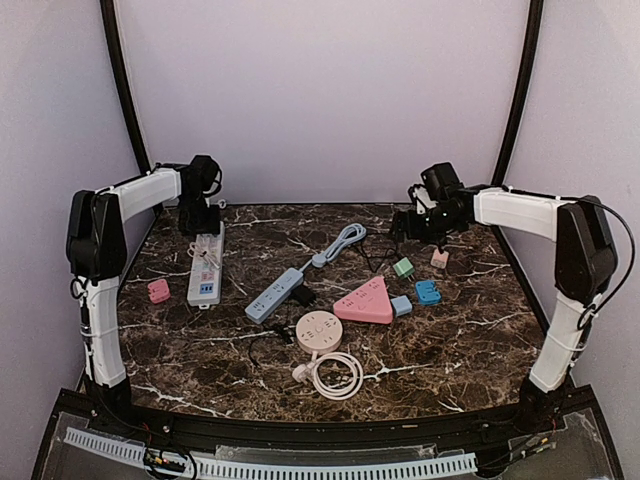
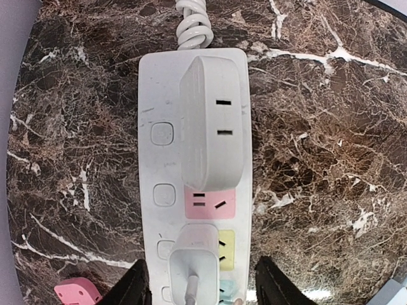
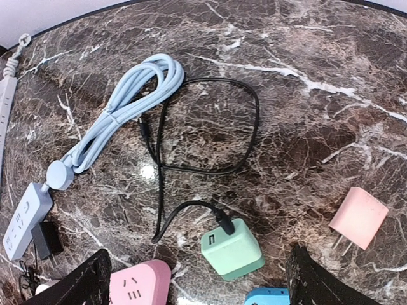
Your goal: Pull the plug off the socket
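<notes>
A white power strip (image 1: 206, 265) lies at the back left. In the left wrist view the strip (image 2: 159, 95) carries a large white adapter (image 2: 211, 130) over its upper sockets and a white plug (image 2: 194, 264) with a cable lower down, beside the yellow socket. My left gripper (image 2: 202, 289) is open, its fingers (image 2: 130, 286) straddling the strip on either side of the white plug without touching it. My right gripper (image 3: 197, 279) is open and empty above a green charger (image 3: 232, 249) with a black cable (image 3: 210, 127).
A pink triangular socket (image 1: 365, 300), blue-grey strip (image 1: 275, 293) with its coiled cable (image 3: 121, 111), round beige socket (image 1: 318, 330) and blue adapter (image 1: 428, 291) lie mid-table, and a pink plug lies at the back right. A pink adapter (image 1: 158, 290) sits left of the white strip.
</notes>
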`<action>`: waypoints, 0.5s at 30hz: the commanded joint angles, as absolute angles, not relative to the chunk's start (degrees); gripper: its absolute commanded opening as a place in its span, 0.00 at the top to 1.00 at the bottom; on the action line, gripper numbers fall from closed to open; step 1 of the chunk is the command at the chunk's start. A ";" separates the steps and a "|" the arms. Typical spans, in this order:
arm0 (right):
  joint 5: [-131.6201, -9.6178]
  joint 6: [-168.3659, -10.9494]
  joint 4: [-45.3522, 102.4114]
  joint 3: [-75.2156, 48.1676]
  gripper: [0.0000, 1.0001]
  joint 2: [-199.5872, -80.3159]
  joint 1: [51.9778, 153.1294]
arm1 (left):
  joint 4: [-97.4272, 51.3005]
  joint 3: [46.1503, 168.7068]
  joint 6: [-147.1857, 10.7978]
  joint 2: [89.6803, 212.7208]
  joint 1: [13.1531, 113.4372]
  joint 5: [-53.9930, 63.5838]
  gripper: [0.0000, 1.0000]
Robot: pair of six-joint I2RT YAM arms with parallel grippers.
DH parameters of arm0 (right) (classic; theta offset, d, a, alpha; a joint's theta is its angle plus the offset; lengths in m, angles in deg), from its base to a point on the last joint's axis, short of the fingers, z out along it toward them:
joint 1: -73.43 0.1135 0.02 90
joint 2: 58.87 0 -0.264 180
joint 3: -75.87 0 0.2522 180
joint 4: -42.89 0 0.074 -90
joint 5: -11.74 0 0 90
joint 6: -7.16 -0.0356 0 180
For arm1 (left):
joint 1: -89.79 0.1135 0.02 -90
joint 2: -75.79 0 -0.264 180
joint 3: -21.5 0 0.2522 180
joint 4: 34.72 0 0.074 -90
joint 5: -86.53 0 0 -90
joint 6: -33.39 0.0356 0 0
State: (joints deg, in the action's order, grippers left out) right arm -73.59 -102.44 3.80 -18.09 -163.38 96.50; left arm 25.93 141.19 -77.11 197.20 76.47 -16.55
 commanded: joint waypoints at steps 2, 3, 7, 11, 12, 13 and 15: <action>-71.77 -102.47 6.73 -18.10 0.08 -162.18 98.21 | 31.30 144.02 -75.88 198.55 76.95 -16.39 0.48; -71.47 -102.57 7.12 -18.24 0.08 -162.33 98.47 | 31.49 144.13 -75.87 198.99 77.00 -16.28 0.50; -70.54 -102.99 7.68 -19.99 0.08 -163.87 100.39 | 32.02 144.13 -75.82 199.88 77.24 -16.03 0.55; -70.00 -103.19 8.34 -22.06 0.08 -166.01 102.60 | 31.54 143.85 -75.53 200.38 77.68 -15.29 0.59; -69.73 -103.36 8.62 -22.35 0.08 -166.44 103.13 | 31.30 143.87 -75.23 200.63 77.76 -14.77 0.59; -69.44 -103.52 8.85 -22.69 0.08 -166.94 103.55 | 31.14 143.82 -75.11 200.75 77.89 -14.61 0.60; -68.77 -103.86 9.36 -23.40 0.09 -167.81 104.34 | 30.76 143.72 -74.83 200.82 77.90 -14.59 0.64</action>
State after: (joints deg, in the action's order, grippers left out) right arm -70.56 -102.94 6.58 -21.02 -165.70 102.66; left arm 29.85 142.89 -76.08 200.85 77.37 -15.52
